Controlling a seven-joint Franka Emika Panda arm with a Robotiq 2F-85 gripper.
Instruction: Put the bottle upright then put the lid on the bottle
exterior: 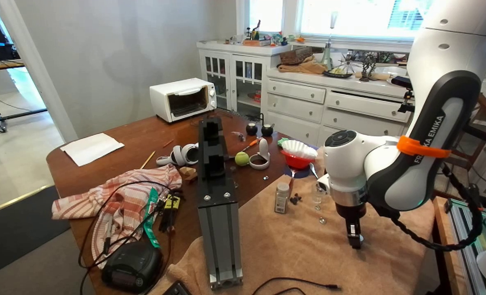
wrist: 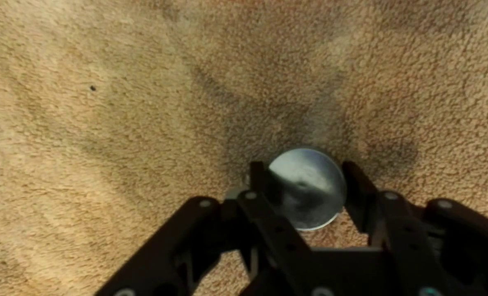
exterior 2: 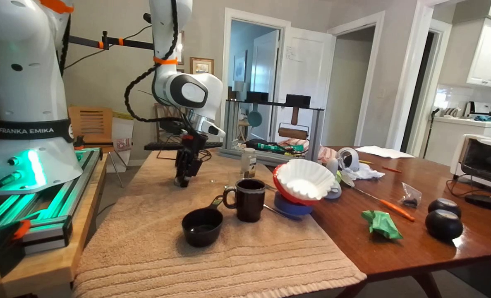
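On tan towel (exterior: 292, 254) | bottle (exterior: 281, 198) upright | jaws straddling lid (wrist: 309, 183), part open

The robot's arm (exterior: 406, 172) reaches out from its base (exterior 2: 57, 161), where a green light strip (exterior 2: 37, 167) glows, and the forearm (exterior 2: 162, 37) descends to a bent wrist (exterior: 345, 164), from which the gripper (wrist: 305, 174) points downward in both exterior views. In the wrist view the 2 black fingers (wrist: 361, 197) face each other, partway closed, a gap between their tips.
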